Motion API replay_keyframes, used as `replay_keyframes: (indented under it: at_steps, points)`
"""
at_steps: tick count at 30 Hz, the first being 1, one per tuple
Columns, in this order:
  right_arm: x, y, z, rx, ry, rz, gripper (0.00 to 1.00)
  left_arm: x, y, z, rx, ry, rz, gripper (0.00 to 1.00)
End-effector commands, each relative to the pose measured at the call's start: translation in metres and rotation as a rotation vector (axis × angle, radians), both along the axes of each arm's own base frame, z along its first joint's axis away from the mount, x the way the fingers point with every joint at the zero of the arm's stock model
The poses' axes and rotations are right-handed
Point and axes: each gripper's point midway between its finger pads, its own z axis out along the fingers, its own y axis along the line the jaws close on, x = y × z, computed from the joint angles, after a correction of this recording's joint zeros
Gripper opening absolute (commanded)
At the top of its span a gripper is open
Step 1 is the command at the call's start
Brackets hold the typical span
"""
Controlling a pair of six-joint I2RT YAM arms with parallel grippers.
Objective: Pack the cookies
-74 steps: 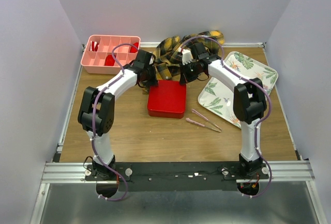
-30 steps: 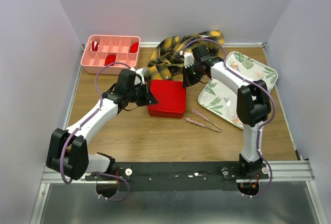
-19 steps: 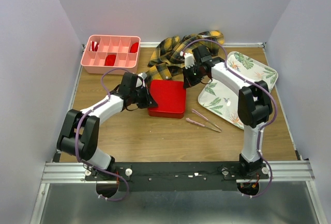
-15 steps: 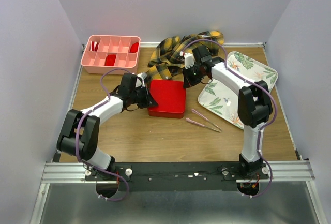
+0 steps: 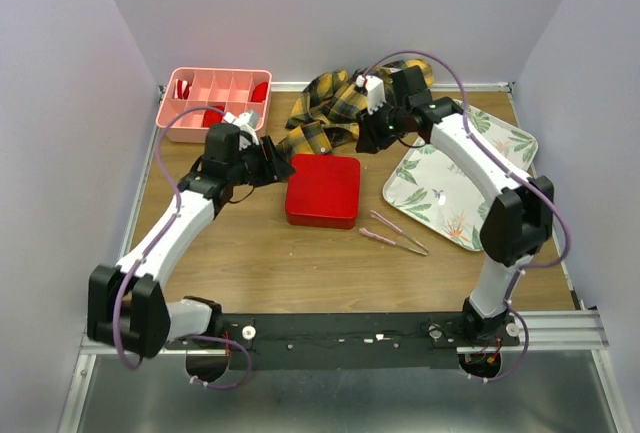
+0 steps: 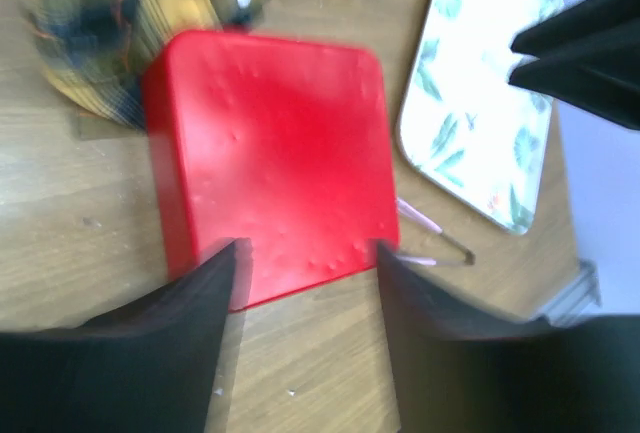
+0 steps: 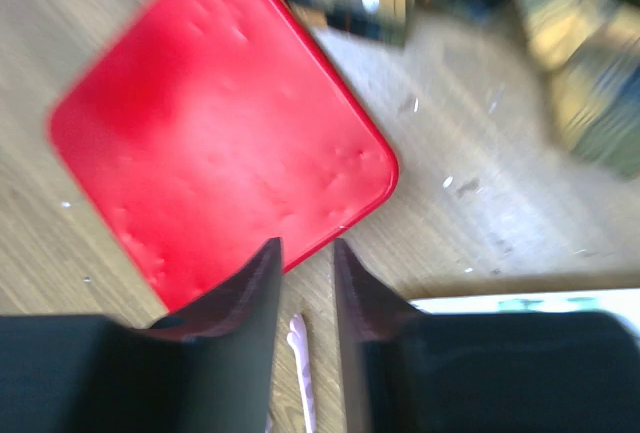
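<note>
No cookies show in any view. A closed red box with a smooth lid lies in the middle of the table, seen also as the red box and the red box. My left gripper hovers just off the box's left edge, above the table, and is open with nothing between its jaws; in the left wrist view the gripper looks down on the box's near edge. My right gripper hangs beyond the box's far right corner, open by a narrow gap and empty.
A pink gridded box holding dark-red pieces stands at the back left. A plaid cloth lies behind the red box. A leaf-patterned tray lies at the right. Pink tweezers lie between the tray and the red box.
Both grippers were shut at the red box's edges and now stand open. The left arm drew back leftward; the right arm lifted toward the back. The red box stayed put.
</note>
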Motion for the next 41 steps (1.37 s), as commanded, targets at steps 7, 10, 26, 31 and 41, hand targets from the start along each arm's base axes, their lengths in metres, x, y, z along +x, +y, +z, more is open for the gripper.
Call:
replay_keyframes:
  at_steps: [7, 10, 26, 31, 41]
  points:
    - [-0.002, -0.101, 0.113, 0.088, -0.248, -0.164, 0.73, -0.015, 0.102, 0.053, 0.166, -0.206, 0.381, 0.99]
    - [-0.008, -0.143, 0.138, 0.104, -0.316, -0.252, 0.77, -0.021, 0.125, 0.059, 0.222, -0.197, 0.444, 0.99]
    - [-0.060, -0.273, 0.168, 0.124, -0.445, -0.849, 1.00, -0.046, 0.159, 0.111, 0.322, -0.305, 0.542, 0.99]
    - [-0.074, -0.287, 0.175, 0.126, -0.486, -0.967, 1.00, -0.049, 0.157, 0.105, 0.317, -0.294, 0.532, 0.99]
    - [-0.082, -0.301, 0.173, 0.087, -0.525, -1.036, 1.00, -0.052, 0.157, 0.090, 0.330, -0.266, 0.525, 0.99]
